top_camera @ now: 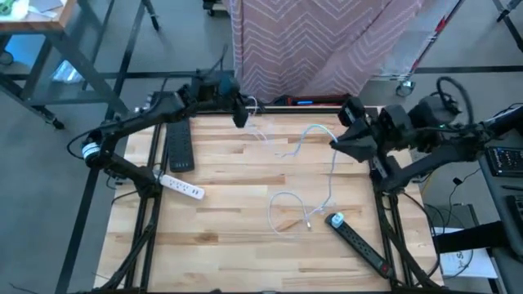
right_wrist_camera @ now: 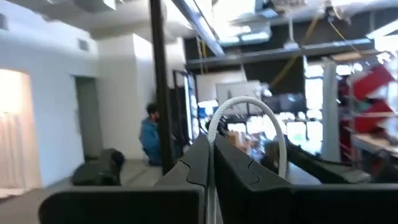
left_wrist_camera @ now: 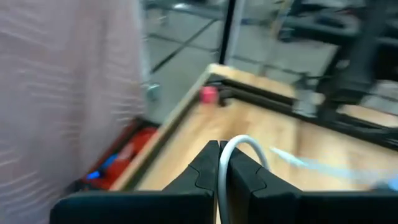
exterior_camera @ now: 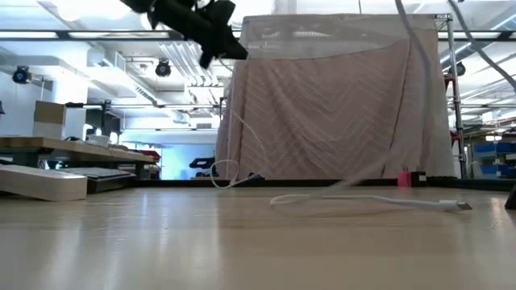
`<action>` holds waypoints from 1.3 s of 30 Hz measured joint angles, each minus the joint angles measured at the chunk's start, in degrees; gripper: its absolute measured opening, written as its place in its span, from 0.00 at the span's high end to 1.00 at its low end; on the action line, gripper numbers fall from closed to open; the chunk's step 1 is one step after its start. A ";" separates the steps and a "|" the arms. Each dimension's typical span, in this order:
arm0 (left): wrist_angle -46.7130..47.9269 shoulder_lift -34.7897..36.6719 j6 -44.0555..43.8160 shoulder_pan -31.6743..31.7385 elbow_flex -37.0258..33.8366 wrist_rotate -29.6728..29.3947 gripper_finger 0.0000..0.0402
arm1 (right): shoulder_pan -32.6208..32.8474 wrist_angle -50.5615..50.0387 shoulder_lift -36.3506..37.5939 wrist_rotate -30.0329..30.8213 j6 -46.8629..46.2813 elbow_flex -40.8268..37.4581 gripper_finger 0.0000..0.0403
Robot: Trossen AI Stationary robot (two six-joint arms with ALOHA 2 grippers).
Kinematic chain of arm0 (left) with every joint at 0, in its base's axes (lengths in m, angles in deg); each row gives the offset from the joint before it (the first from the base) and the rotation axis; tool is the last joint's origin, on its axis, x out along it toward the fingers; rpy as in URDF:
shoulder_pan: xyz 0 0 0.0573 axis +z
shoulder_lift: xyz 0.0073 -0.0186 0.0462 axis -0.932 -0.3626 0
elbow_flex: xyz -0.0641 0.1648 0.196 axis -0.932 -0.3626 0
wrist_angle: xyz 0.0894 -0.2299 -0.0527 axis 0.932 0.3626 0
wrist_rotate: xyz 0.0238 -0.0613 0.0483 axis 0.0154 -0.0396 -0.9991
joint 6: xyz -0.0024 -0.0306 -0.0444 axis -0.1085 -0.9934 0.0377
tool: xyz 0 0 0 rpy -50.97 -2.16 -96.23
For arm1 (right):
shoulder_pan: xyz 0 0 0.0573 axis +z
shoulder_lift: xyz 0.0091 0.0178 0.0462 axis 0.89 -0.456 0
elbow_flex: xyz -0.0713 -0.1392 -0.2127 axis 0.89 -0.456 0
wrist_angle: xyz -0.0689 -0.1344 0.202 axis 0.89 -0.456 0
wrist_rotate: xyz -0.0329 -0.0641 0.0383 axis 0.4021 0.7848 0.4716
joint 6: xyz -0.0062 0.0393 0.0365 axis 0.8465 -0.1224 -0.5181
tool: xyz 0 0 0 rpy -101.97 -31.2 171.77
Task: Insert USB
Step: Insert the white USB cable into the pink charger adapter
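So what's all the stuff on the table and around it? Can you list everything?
Cables: two, white, one pinched by each gripper, the right one looping across the table's middle.
USB plug: one, silvery, lying on the wood at a cable's end.
White power strip: one, left edge.
Black power strip: one, near right corner.
Keyboard: one, black, left side.
Cloth screen: one, pinkish, behind the table.
Person: one, blue top, far off.
Left gripper: black, far edge.
Right gripper: black, right side.

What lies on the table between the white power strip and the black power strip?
In the high view, between the white power strip and black power strip, only bare wood and a loop of a white cable, its plug end lying free.
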 joint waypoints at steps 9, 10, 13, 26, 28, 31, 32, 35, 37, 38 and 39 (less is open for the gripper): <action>-13.31 0.25 -1.38 -6.76 -14.03 6.31 1.00 | -0.31 -19.61 -2.54 -1.27 -6.98 -0.15 1.00; -13.92 0.28 -1.29 -7.56 -15.47 5.60 1.00 | -0.31 -18.99 -2.79 -2.93 -8.35 -0.11 1.00; -18.23 -0.02 -1.05 -9.52 -20.39 2.42 1.00 | 0.11 -14.60 -4.00 -10.55 -11.93 -0.03 1.00; -34.64 0.00 -4.37 -12.77 -33.51 -1.30 0.72 | 7.42 -14.98 -9.43 -14.75 -17.40 2.89 1.00; -34.78 0.00 -4.35 -13.64 -33.54 -1.36 0.65 | 7.52 -13.91 -8.39 -14.78 -16.38 5.73 1.00; -34.73 0.02 -4.37 -14.69 -33.15 -1.38 0.57 | 7.47 -14.23 -6.85 -14.56 -14.38 10.43 1.00; -34.72 0.02 -4.30 -14.93 -32.82 -1.40 0.54 | 7.45 -14.93 -6.52 -14.24 -13.62 11.91 1.00; -34.84 0.02 -4.20 -15.55 -31.78 -1.44 0.49 | 7.50 -18.60 -5.61 -9.04 -10.21 15.36 1.00; -34.76 0.02 -4.18 -15.85 -31.03 -1.47 0.47 | 7.48 -23.73 -5.12 -3.51 -10.10 17.22 1.00; -34.74 0.02 -4.12 -16.03 -30.55 -1.47 0.47 | 7.45 -26.39 -5.08 -1.06 -10.08 18.04 1.00; -34.79 0.02 -3.89 -16.20 -30.07 -1.47 0.47 | 7.41 -28.32 -5.11 2.02 -9.46 18.75 1.00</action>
